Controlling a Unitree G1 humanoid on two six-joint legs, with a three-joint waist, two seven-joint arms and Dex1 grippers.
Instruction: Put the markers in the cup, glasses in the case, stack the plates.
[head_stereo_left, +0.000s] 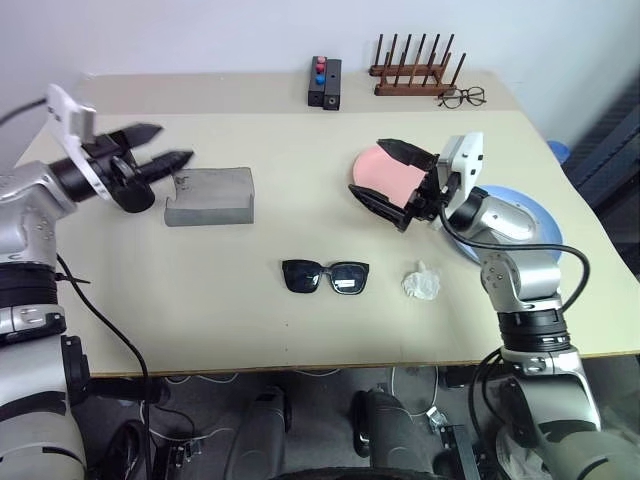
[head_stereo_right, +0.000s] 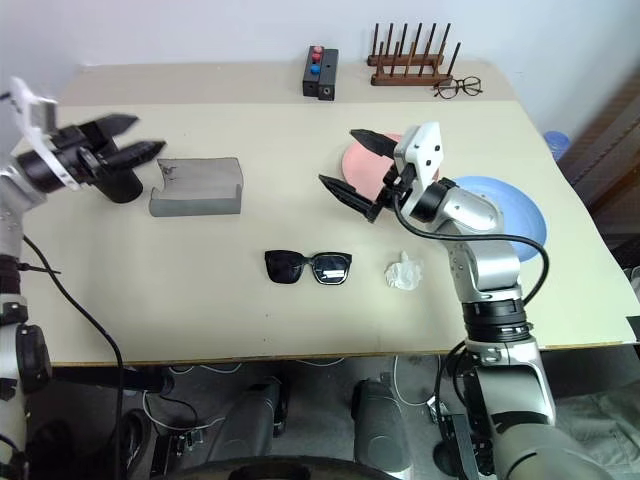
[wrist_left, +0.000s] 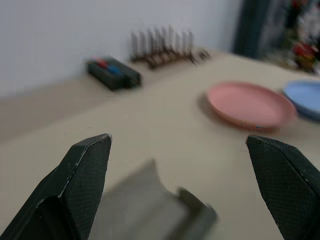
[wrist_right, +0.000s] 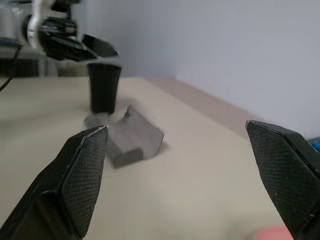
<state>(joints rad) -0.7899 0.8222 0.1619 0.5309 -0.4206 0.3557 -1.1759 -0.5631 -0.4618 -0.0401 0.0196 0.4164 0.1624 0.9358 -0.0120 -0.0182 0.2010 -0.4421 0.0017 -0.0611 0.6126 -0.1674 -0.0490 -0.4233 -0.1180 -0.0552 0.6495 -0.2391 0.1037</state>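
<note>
My left gripper (head_stereo_left: 172, 143) hovers open and empty above the black cup (head_stereo_right: 120, 186), at the left end of the grey case (head_stereo_left: 210, 195). The case's flap stands up. The black glasses (head_stereo_left: 325, 276) lie folded near the table's middle front. The pink plate (head_stereo_left: 388, 168) lies right of centre, with the light blue plate (head_stereo_left: 525, 228) beside it on the right. Over the pink plate's near edge my right gripper (head_stereo_left: 367, 168) is open and holds nothing. The markers are out of view.
A crumpled white tissue (head_stereo_left: 422, 283) lies right of the glasses. At the back stand a black box (head_stereo_left: 324, 82) with red and blue tops, a wooden peg rack (head_stereo_left: 415, 72) and thin wire spectacles (head_stereo_left: 462, 97).
</note>
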